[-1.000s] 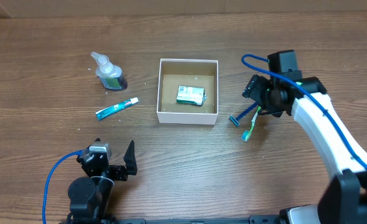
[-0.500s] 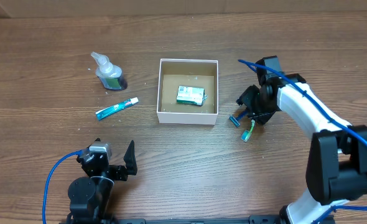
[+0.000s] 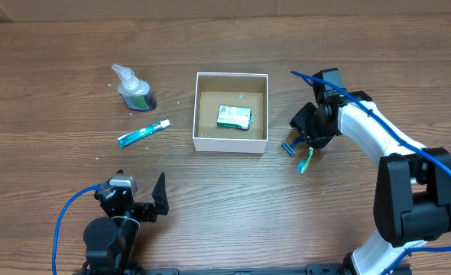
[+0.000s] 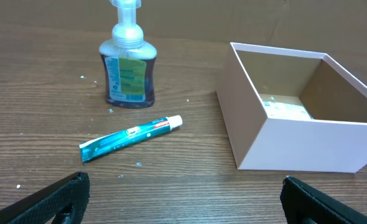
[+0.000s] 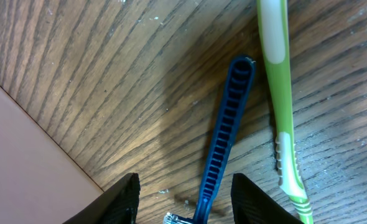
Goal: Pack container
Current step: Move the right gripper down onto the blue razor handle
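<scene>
Razor [image 5: 227,130] lay on the table [image 5: 78,74] straight ahead of the right pincer [image 5: 186,202], its blue ribbed handle running in between the two fingers [image 5: 118,199]. The jaws stood partly apart, one finger on each side of the handle, with bare wood showing in both gaps and neither finger touching it. A green toothbrush [image 5: 277,93] lay just beside the razor, on the right of that wrist view and outside the jaws, roughly parallel to the handle. The container [image 5: 22,162] sat near this pincer on the other side, its pale wall filling the lower left of the same view, apart from the razor. From overhead, a green-and-white packet [image 3: 234,117] lay inside the container, beyond the wall nearest the right pincer. The left pincer [image 4: 183,208] was spread wide over bare wood, holding nothing. Ahead of it and to its right stood the container, well apart from the fingers. Ahead and slightly to its left lay a tube [image 4: 130,137], and beyond that a bottle [image 4: 129,65] stood upright.
</scene>
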